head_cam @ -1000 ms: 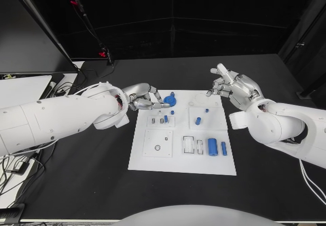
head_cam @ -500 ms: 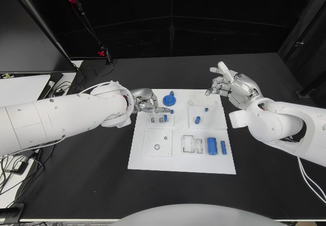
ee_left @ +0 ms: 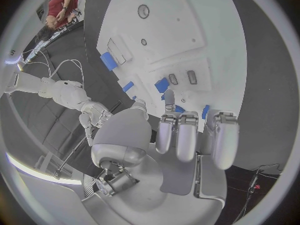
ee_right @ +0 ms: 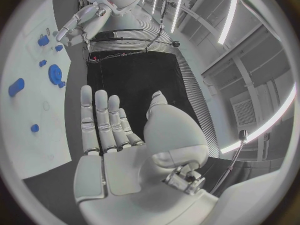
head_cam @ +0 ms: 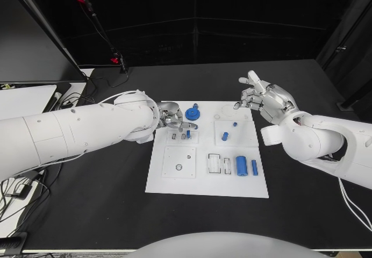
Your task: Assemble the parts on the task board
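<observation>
Left hand (head_cam: 172,122) sits over the task board (head_cam: 177,184) far-left corner, fingertips by a small blue peg (head_cam: 188,133) — grasp or not, can't tell. I'd align it upright before pressing down. Right hand (head_cam: 262,99) hangs off the board's far-right corner — released, holding nothing.

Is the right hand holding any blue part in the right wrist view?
No. The right hand is open with its fingers straight and nothing in its palm.
</observation>
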Robot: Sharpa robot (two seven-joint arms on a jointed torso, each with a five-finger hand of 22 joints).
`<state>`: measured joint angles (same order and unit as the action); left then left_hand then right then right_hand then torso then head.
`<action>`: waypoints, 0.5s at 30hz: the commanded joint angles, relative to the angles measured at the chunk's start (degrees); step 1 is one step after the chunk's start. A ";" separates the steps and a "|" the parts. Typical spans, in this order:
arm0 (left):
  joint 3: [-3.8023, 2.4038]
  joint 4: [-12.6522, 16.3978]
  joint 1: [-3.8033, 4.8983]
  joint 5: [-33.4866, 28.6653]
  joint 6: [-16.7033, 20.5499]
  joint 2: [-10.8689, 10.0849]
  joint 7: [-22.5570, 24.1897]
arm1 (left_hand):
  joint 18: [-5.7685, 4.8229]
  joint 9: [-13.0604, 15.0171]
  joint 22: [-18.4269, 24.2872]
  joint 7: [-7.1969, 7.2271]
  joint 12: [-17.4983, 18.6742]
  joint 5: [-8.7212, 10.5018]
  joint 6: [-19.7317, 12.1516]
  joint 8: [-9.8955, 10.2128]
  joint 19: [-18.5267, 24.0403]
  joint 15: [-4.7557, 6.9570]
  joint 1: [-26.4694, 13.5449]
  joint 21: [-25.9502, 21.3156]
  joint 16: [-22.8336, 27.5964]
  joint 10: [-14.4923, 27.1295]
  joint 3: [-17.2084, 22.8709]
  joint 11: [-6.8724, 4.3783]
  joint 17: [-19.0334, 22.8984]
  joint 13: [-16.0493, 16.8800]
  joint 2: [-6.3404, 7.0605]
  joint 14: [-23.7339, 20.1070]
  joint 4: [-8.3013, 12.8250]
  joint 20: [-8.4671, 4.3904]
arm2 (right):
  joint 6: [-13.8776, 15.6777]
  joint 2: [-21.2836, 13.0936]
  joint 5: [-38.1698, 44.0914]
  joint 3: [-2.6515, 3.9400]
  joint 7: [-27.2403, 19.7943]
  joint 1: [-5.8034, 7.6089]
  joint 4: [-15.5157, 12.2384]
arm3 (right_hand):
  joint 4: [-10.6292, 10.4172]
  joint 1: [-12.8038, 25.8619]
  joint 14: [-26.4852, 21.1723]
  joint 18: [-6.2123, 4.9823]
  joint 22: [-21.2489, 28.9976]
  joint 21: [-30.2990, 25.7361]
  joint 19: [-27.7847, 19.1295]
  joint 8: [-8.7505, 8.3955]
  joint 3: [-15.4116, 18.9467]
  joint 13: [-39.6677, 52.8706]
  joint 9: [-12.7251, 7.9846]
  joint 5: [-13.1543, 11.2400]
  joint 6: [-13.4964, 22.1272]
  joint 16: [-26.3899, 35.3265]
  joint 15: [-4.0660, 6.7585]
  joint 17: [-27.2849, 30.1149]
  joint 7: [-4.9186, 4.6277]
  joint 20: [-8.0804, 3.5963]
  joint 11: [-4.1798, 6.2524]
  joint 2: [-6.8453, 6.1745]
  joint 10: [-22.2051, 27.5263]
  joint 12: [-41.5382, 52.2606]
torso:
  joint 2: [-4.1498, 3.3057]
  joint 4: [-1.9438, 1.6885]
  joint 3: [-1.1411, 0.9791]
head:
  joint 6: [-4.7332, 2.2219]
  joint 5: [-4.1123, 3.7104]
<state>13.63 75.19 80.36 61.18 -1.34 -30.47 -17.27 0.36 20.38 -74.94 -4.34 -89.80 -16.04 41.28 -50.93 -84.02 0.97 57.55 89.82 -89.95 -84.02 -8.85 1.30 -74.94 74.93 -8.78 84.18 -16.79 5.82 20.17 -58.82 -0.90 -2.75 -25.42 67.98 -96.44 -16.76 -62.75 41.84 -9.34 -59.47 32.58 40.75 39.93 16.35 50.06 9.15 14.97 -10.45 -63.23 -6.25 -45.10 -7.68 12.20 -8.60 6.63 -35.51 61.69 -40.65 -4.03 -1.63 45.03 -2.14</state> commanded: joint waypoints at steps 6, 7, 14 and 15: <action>-0.04 -1.92 0.00 -2.26 -5.39 1.45 -0.41 | -0.36 0.34 -15.06 0.07 -0.20 -0.41 0.86 0.86 -5.98 0.52 0.16 0.18 -0.05 -5.98 -0.43 -0.41 -15.06 15.07 -0.69 5.82 0.06 -0.42 | -0.75 0.32 -0.16 -0.08 1.89 -0.03 0.34 | 0.13 0.17 -1.13 -0.88 0.33 -0.66 -0.41 1.38 0.56 -1.26 -0.34 0.05 1.78 -0.70 -0.20 1.30 -5.11 0.45 -0.33 0.44 0.53 0.86 | 0.04 0.06 -0.01 | 0.05 -0.14; -0.04 -2.03 -0.01 -2.29 -5.61 1.54 -0.38 | -0.36 0.44 -15.06 0.11 -0.20 -0.43 1.04 0.99 -5.98 0.55 0.28 0.18 -0.05 -5.98 -0.50 -0.45 -15.06 15.07 -0.65 5.82 0.08 -0.45 | -0.74 0.34 -0.16 -0.09 2.01 -0.04 0.37 | 0.14 0.16 -1.17 -0.88 0.35 -0.67 -0.43 1.44 0.57 -1.32 -0.35 0.07 1.83 -0.72 -0.21 1.36 -5.12 0.46 -0.34 0.44 0.54 0.89 | 0.04 0.10 -0.01 | 0.07 -0.17; -0.04 -3.49 -0.09 -2.39 -7.63 2.72 -0.55 | -0.36 1.31 -15.06 0.43 -0.20 -0.51 2.23 1.62 -5.98 0.79 1.26 0.18 -0.05 -5.98 -1.00 -0.74 -15.06 15.07 -0.31 5.82 0.13 -0.67 | -0.71 0.64 -0.16 -0.18 3.05 -0.20 0.68 | 0.13 0.11 -1.54 -0.88 0.48 -0.79 -0.61 1.99 0.62 -1.77 -0.43 0.14 2.25 -0.90 -0.30 1.84 -5.21 0.54 -0.42 0.51 0.69 1.09 | 0.06 0.08 0.00 | 0.14 -0.50; -0.04 -3.69 -0.10 -2.39 -7.78 2.87 -0.64 | -0.36 1.39 -15.06 0.46 -0.20 -0.51 2.29 1.72 -5.98 0.81 1.39 0.18 -0.05 -5.98 -1.07 -0.76 -15.06 15.07 -0.23 5.82 0.14 -0.70 | -0.71 0.67 -0.16 -0.19 3.13 -0.22 0.70 | 0.13 0.11 -1.54 -0.88 0.48 -0.79 -0.61 1.99 0.62 -1.77 -0.43 0.14 2.25 -0.90 -0.30 1.84 -5.21 0.54 -0.42 0.51 0.69 1.09 | 0.05 0.10 0.00 | 0.14 -0.49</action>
<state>13.63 71.76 80.21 59.44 -6.58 -27.76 -17.46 0.37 21.73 -74.93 -3.91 -89.80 -16.27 43.16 -49.38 -84.03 1.38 58.47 89.82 -89.95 -84.02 -9.64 0.88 -74.93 74.92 -8.92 84.18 -16.61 5.41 20.05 -58.23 -0.97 -2.94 -23.03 67.70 -95.69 -16.59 -62.73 40.73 -9.34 -59.04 32.11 40.33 41.71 16.51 48.34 8.81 14.97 -8.61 -63.93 -6.55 -43.30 -7.67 12.62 -9.01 6.66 -35.11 62.58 -40.62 -3.98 -1.63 45.15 -2.60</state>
